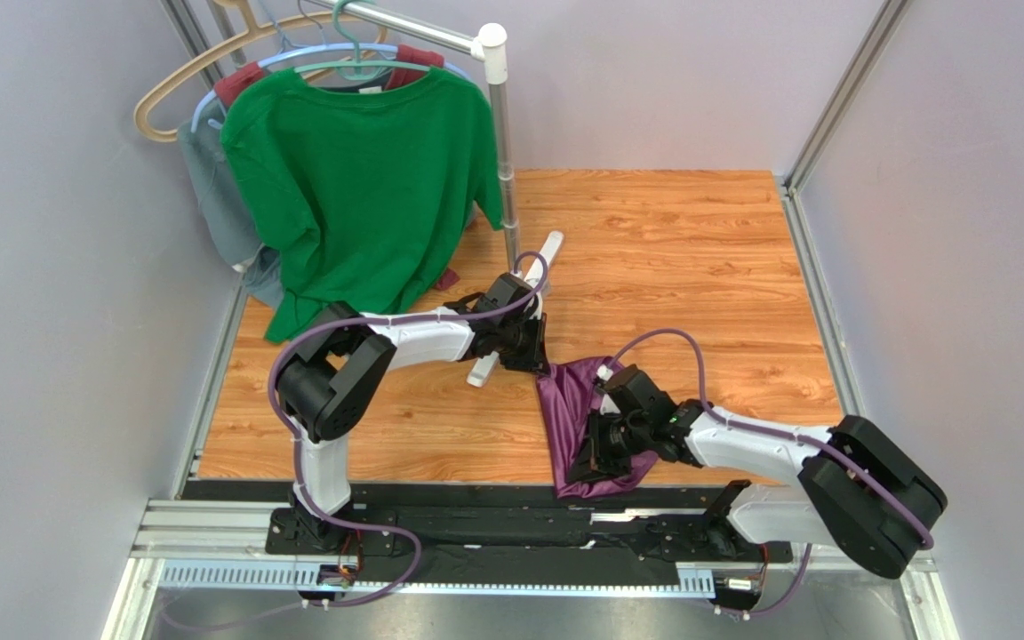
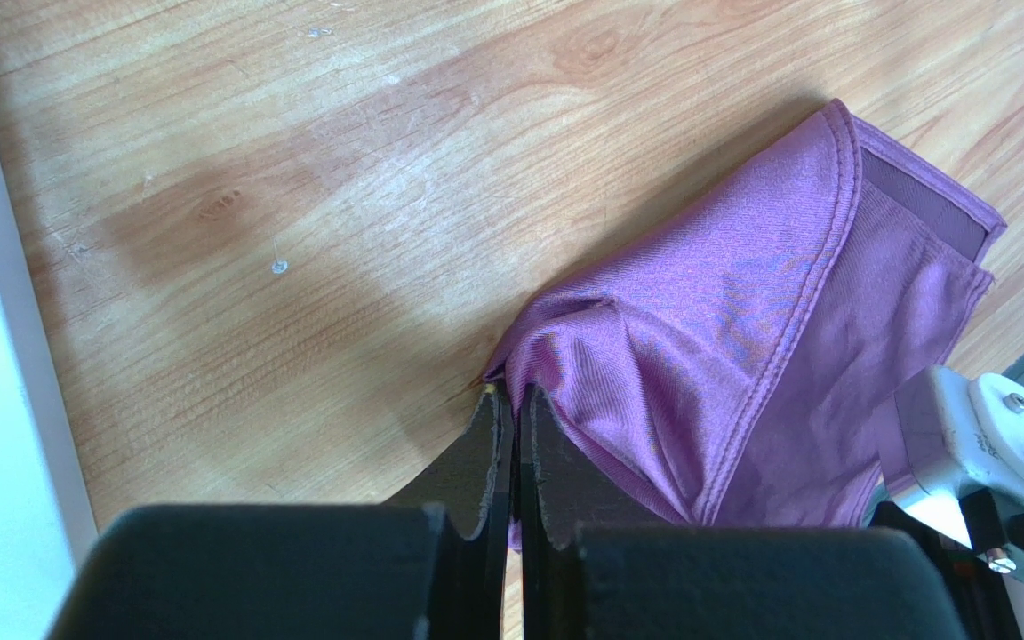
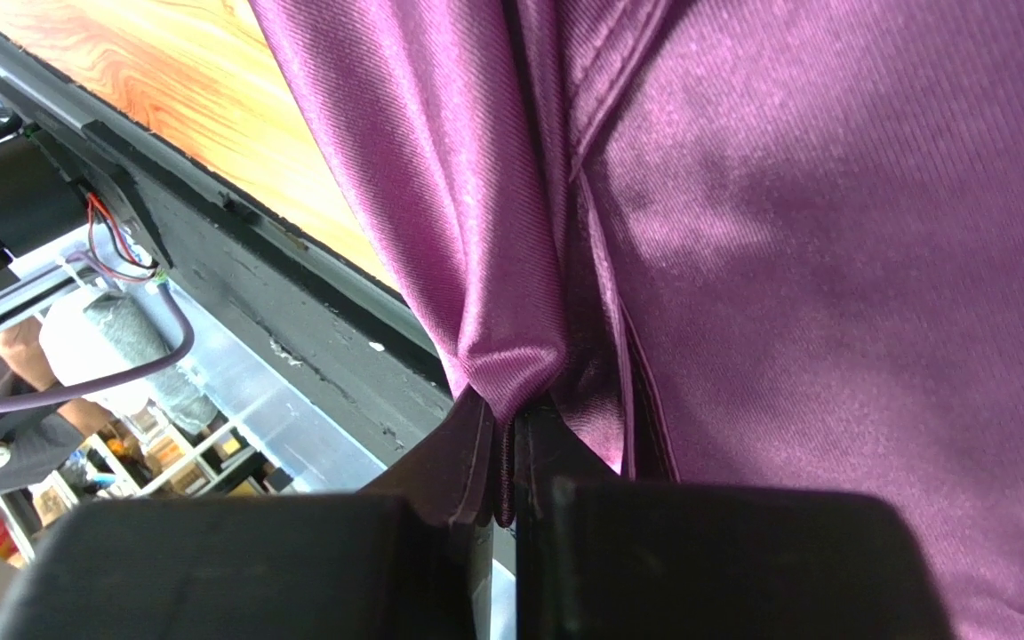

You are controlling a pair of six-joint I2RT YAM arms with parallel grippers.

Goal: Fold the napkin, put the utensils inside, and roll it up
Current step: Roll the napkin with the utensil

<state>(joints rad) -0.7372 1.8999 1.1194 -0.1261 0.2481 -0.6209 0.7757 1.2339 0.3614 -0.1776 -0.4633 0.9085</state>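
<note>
Nearest the arms, the right gripper (image 3: 504, 416) has its jaws pressed together on a pinch of the napkin (image 3: 798, 267). It grips the cloth's near end, which lies at the front lip of the table (image 2: 277, 200) and reaches the black rail (image 3: 290, 307) there. The napkin itself is a bunched, doubled-over heap between the two arms. Its layers overlap and a hemmed edge shows on top, but it is no neat rectangle. At the napkin's far-left corner the left gripper (image 2: 520, 407) is closed tight on a tip of the cloth, its jaws almost meeting.

With both arms holding the cloth, the work looks to be in the folding step — and that fold is only roughly begun. No spoon or other utensil shows anywhere around the napkin. One may be hidden under the cloth or an arm, though that cannot be told. Laying the utensils inside and rolling up are both left to do.

Well beyond the napkin, a green shirt (image 1: 357, 187) hangs on a rack (image 1: 501, 147) — no part of the job.
</note>
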